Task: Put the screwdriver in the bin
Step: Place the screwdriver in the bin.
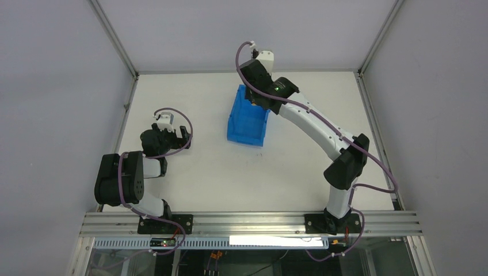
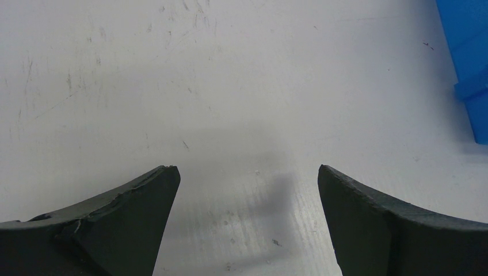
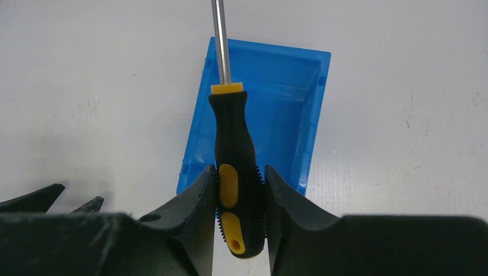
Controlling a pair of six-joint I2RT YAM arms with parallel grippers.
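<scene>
The blue bin [image 1: 247, 119] sits mid-table; its open inside shows below in the right wrist view [image 3: 282, 109]. My right gripper [image 3: 239, 175] is shut on the handle of the screwdriver [image 3: 233, 144], black and yellow, with its grey shaft pointing away over the bin. In the top view the right gripper [image 1: 253, 96] hovers above the bin's far end and hides the screwdriver. My left gripper [image 2: 247, 178] is open and empty over bare table, left of the bin [image 2: 469, 63]; the top view shows it at the left [image 1: 172, 135].
The white table [image 1: 241, 172] is ringed by a metal frame with grey walls at the back and sides. The arm bases stand on the rail at the near edge.
</scene>
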